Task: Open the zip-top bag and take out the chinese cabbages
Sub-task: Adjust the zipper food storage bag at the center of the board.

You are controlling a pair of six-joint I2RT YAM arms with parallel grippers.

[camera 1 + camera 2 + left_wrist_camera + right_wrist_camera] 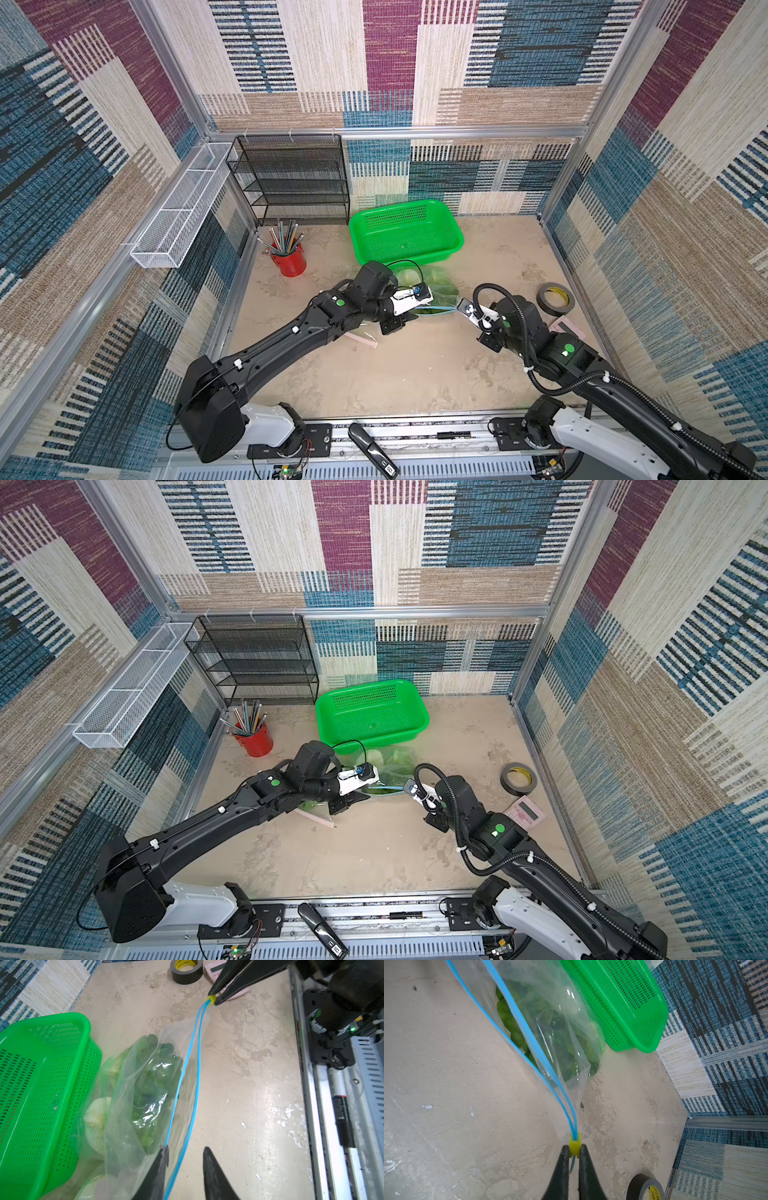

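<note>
right claw (574,1148) clamped on yellow slider (575,1141), left claw (185,1150) narrow, astride zip-top bag (128,1076) rim, chinese cabbages (95,1120) bagged just beside it

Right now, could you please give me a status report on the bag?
Right pincer shut on yellow slider. Left pincer open, straddling the blue zip edge. Zip-top bag unzipped, chinese cabbages inside. Green basket beside bag, mouth clear.

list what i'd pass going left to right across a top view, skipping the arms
white wire tray → red pencil cup → green basket → black tape roll; the zip-top bag overlaps the basket, so it is left out
</note>
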